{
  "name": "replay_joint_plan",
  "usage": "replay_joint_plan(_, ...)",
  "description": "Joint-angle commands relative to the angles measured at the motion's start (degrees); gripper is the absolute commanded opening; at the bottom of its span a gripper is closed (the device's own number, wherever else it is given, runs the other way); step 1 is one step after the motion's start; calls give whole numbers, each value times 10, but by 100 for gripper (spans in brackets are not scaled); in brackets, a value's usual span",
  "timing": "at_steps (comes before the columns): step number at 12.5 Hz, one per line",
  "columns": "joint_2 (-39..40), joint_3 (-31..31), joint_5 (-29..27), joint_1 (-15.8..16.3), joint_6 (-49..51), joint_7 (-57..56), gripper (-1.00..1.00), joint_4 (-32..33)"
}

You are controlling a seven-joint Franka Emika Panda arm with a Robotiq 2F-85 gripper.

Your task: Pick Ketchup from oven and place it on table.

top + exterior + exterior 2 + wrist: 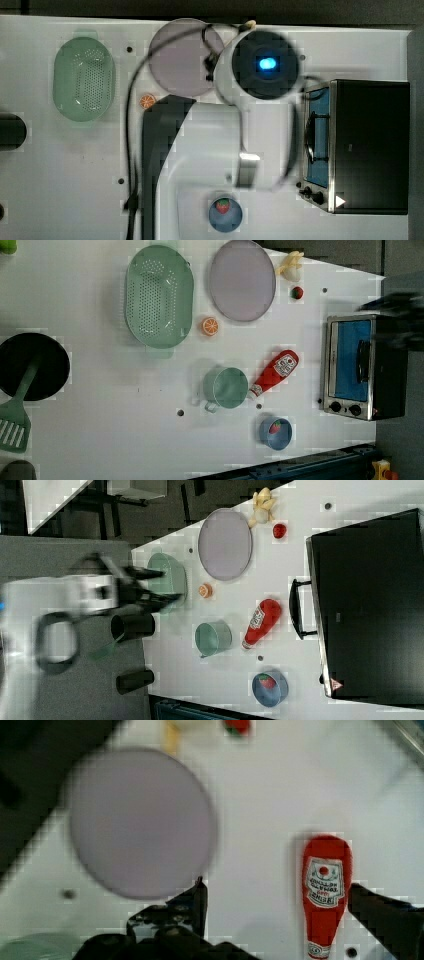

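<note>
The Ketchup [275,371] already lies on the worktop [100,430] outside the shut oven [362,365]; my jaws stand wide, empty.

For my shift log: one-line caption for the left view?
Ketchup lying on the white table between the green cup and the closed oven.

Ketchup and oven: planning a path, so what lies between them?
Nothing: bare table separates the Ketchup from the oven in the left view.
</note>
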State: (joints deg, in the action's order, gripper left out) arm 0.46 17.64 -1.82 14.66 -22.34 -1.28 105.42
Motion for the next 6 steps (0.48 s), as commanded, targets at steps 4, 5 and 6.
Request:
replay_joint_plan(4, -14, 3, 42, -3, 229, 21, 100, -162)
replay_joint_plan(5, -15, 2, 41, -3, 249, 21, 100, -171)
replay_joint_plan(6, -15, 1, 41, -3, 243, 21, 100, -179)
